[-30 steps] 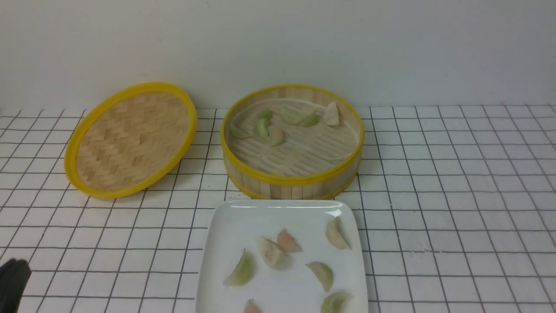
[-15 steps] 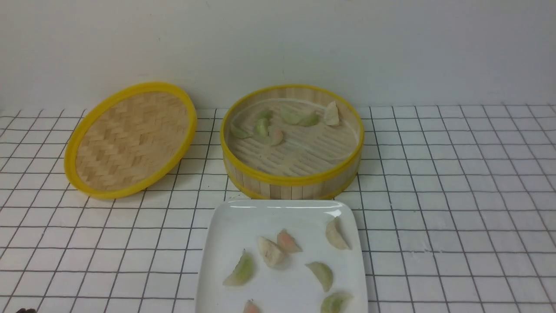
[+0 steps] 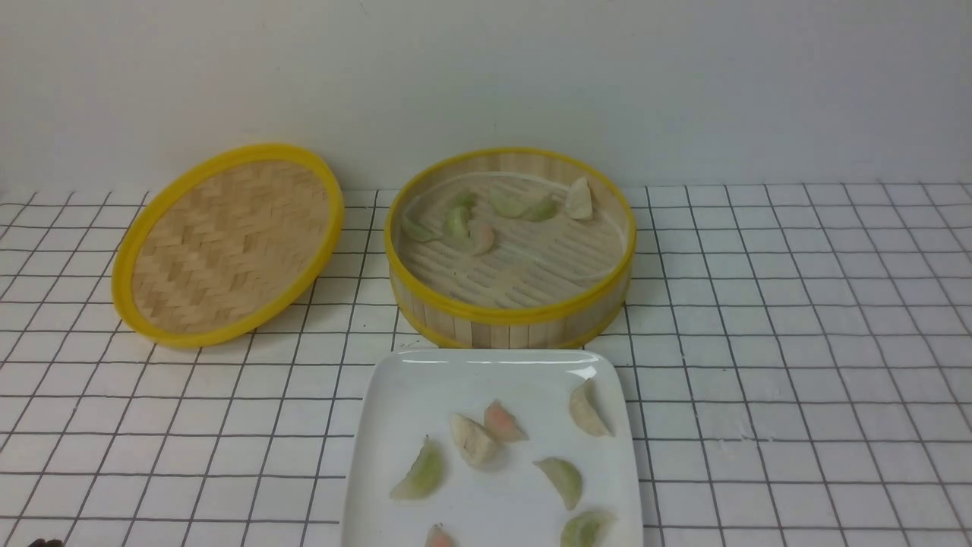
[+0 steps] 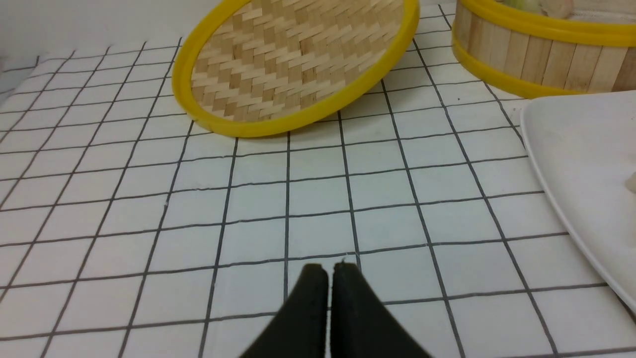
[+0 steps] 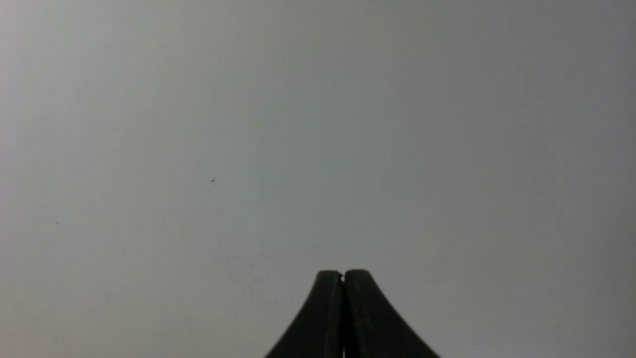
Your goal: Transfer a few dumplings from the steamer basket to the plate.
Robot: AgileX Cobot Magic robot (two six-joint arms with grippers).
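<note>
The bamboo steamer basket stands at mid-table and holds several dumplings near its far side. The white plate lies just in front of it with several dumplings on it. My left gripper is shut and empty, low over the grid cloth, well left of the plate; only a dark tip shows at the front view's bottom left corner. My right gripper is shut and empty, facing a blank grey surface, out of the front view.
The flat woven lid with a yellow rim leans left of the steamer; it also shows in the left wrist view. A plain wall runs behind the table.
My left gripper has sunk lower at the bottom left corner of the front view, from a dark shape at the edge to a bare tip. Dumplings, steamer and plate have not moved.
</note>
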